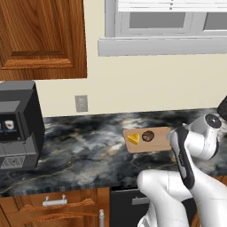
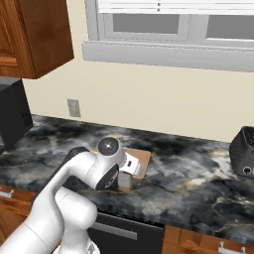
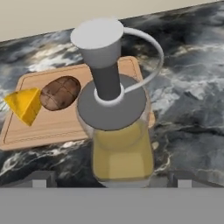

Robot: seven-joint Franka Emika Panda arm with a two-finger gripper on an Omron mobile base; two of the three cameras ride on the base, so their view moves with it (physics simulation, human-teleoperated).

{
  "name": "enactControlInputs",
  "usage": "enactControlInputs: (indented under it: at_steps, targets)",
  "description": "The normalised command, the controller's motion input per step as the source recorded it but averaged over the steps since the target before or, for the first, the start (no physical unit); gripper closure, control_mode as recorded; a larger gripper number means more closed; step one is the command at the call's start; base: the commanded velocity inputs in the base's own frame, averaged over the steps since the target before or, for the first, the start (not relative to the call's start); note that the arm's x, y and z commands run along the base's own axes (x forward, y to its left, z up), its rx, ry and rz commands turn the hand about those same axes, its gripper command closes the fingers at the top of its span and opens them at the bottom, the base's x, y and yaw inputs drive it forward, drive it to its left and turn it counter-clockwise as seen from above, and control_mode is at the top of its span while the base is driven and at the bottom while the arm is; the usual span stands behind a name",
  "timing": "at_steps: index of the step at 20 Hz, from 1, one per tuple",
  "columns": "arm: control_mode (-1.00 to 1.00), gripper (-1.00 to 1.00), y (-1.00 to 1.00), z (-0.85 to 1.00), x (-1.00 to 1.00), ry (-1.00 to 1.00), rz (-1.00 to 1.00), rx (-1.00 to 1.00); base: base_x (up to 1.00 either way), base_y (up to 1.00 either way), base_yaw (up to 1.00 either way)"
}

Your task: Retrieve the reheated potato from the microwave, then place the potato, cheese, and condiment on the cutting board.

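On the dark marbled countertop (image 1: 88,146), below the window (image 2: 163,25), the white arm (image 1: 186,155) is bent low and forward, so that its wrist is lowered over the right end of the cutting board (image 1: 156,144). At the left end of the counter a black coffee machine (image 1: 17,126) is seen, and a wooden wall cabinet (image 1: 42,37) is hung above it. The board is laid flat about midway between the counter's front edge and the wall. The potato (image 3: 60,92) and the cheese (image 3: 25,104) are placed on the board, just beside each other, the cheese more to the left. The condiment (image 3: 120,148), a bottle of yellow liquid with a grey cap and a white spout, is seen very close in the hand view, between the finger tips of the gripper (image 3: 111,179) and upright. The fingers are set wide, with a gap at both sides of the bottle. The bottle's bottom is hidden, so whether it stands on the board or on the counter cannot be told.
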Motion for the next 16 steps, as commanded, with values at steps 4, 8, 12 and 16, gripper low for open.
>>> enactControlInputs:
  at_steps: [4,8,12,16]
  targets:
    - [-1.0,-1.0,0.0,-0.17,0.21,0.0,0.01,0.0,0.0,0.0,0.0]
    - [-1.0,-1.0,-0.01,-0.16,0.22,0.0,0.01,0.0,0.0,0.0,0.0]
    - [-1.0,-1.0,-0.06,-0.13,0.18,0.0,0.02,0.0,0.0,0.0,0.0]
    - [-1.0,1.0,-0.03,-0.14,0.14,0.0,0.02,0.0,0.0,0.0,0.0]
